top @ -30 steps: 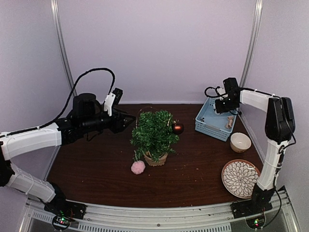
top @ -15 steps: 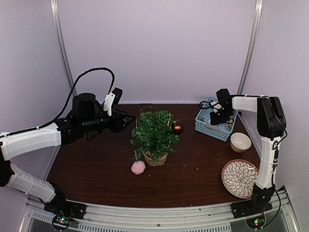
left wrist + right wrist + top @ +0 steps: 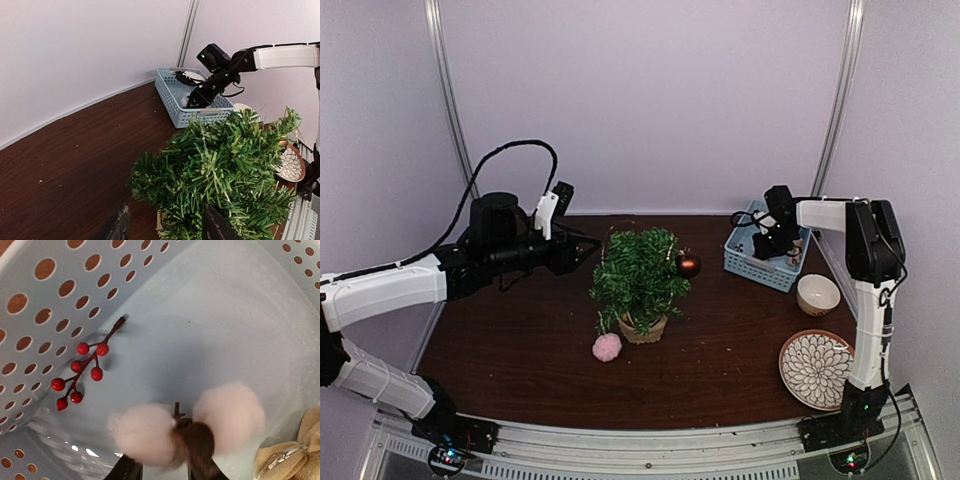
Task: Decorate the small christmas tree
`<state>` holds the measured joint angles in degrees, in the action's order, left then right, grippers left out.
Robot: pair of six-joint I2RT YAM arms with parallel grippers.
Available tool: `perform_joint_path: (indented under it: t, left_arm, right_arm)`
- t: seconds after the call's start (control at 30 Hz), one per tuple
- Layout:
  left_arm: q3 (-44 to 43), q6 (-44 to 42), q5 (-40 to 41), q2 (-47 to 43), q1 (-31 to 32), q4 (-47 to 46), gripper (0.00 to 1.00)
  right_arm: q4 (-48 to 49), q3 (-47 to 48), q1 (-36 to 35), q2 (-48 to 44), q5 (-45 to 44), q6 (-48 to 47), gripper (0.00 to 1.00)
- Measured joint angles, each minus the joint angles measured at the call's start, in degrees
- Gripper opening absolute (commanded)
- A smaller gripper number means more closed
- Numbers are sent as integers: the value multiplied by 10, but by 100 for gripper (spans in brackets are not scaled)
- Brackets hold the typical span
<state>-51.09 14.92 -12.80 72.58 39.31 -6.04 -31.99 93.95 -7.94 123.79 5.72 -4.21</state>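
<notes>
The small christmas tree (image 3: 640, 277) stands mid-table in its tan pot (image 3: 643, 329), and a dark red bauble (image 3: 688, 265) hangs on its right side. My left gripper (image 3: 582, 248) hovers open just left of the tree, which fills the left wrist view (image 3: 225, 165) beyond the fingertips (image 3: 118, 226). My right gripper (image 3: 765, 243) is down inside the blue basket (image 3: 740, 259). In the right wrist view it (image 3: 162, 467) stands open over a brown piece with two white pompoms (image 3: 145, 432), which lies at the fingertips. A red berry sprig (image 3: 80, 370) lies beside it.
A pink pompom (image 3: 607, 347) lies on the table in front of the pot. A cream bowl (image 3: 818, 294) and a patterned plate (image 3: 817, 368) sit at the right. A beige burlap bow (image 3: 295, 455) lies in the basket's corner.
The right arm swung left and dipped into the basket, and its jaws went from shut to open. The left arm and the tree stayed put.
</notes>
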Motion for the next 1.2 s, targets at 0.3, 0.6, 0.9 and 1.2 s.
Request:
perform_joint_path:
  t: [0.3,0.6,0.9,1.2]
  left_arm:
    - [0,0,0,0,0,0,50]
    - [0,0,0,0,0,0,50]
    - [7,0,10,-15,0,0,50]
    - [18,8,39,-26,-1,1,50]
  right_arm:
    - [-13,8,0,9,5,2,0]
    - [-10,-31,-1,-79,23,12,0]
    - [17,-137,-64,-339,34,17,0]
    - [-15,-180,-294,-562,30,-15,0]
